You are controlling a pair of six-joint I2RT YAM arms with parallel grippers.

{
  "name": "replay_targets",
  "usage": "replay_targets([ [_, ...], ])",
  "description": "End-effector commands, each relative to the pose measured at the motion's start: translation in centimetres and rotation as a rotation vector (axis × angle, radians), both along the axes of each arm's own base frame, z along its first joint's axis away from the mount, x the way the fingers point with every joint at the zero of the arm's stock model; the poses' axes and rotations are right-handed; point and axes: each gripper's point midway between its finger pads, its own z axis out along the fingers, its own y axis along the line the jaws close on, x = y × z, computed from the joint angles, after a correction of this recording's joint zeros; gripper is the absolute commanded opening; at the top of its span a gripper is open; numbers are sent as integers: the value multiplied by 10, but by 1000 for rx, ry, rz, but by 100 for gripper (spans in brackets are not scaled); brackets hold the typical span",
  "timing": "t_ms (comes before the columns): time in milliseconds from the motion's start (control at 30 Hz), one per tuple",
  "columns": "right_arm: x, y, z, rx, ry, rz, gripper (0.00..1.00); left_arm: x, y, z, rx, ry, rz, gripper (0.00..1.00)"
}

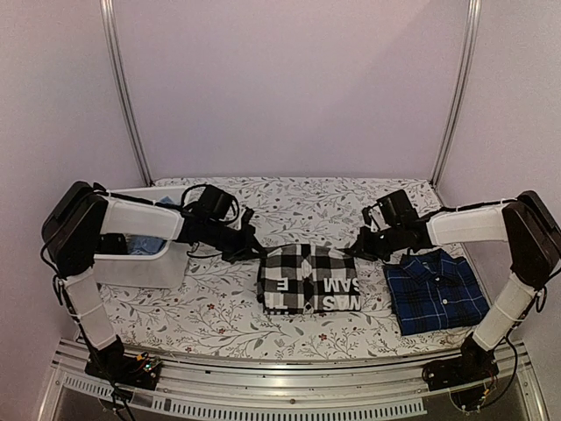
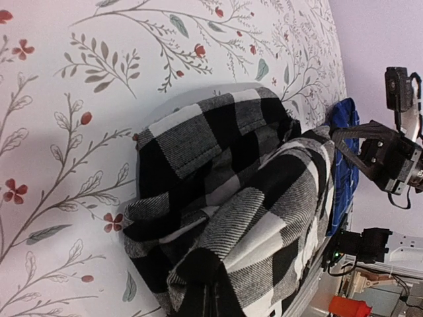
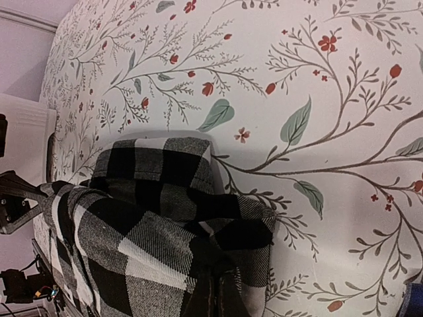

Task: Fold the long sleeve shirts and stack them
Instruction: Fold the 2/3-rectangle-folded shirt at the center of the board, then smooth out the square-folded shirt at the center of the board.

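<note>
- At the far left corner of the black-and-white buffalo check shirt [image 1: 308, 279], the left gripper [image 1: 257, 255] is clenched on the cloth. In the left wrist view, checked fabric bunches up around its dark fingers [image 2: 203, 305] at the bottom edge.
- At the far right corner of the same shirt, the right gripper [image 1: 357, 250] is likewise clenched on the fabric. In the right wrist view, a fold of check rises into its fingers [image 3: 218, 297].
- Between the two grippers, the check shirt lies folded into a compact, roughly square packet. Its far edge is pulled up off the surface and its near edge rests flat.
- Large white block letters run across the near part of the shirt and read upside down from above.
- Under the check shirt and reaching out from it on every side is a white floral tablecloth [image 1: 219, 307], printed with grey-green sprigs and small red blossoms.
- Just to the right of the check shirt lies the navy plaid shirt [image 1: 436, 294], folded flat with its collar at the far end and its button placket facing up. The two shirts lie close together, and I cannot tell whether their edges touch.
- Well to the left of the check shirt, behind the left arm, stands a white bin [image 1: 145, 267] with some blue cloth [image 1: 147, 243] inside.
- Both forearms reach inward toward the check shirt from opposite sides.
</note>
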Motion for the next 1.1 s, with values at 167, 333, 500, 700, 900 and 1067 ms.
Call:
replay_targets([
  [167, 31, -14, 23, 25, -95, -77, 0, 30, 7, 0, -3, -41, 43, 0],
  [333, 45, -15, 20, 42, -90, -81, 7, 45, 4, -2, -8, -39, 41, 0],
  [500, 52, -14, 40, 21, -135, -57, 31, 48, 8, 16, 11, -85, 46, 43],
  [700, 31, 16, 73, 30, -203, 46, 33, 33, 18, 43, 66, -143, 61, 50],
  [900, -8, 77, 72, 82, -174, 224, 24, -13, 0, 49, 50, -116, -14, 36],
  [1067, -10, 107, 54, 115, -134, 293, 23, -51, -17, 26, 58, -50, -74, 31],
])
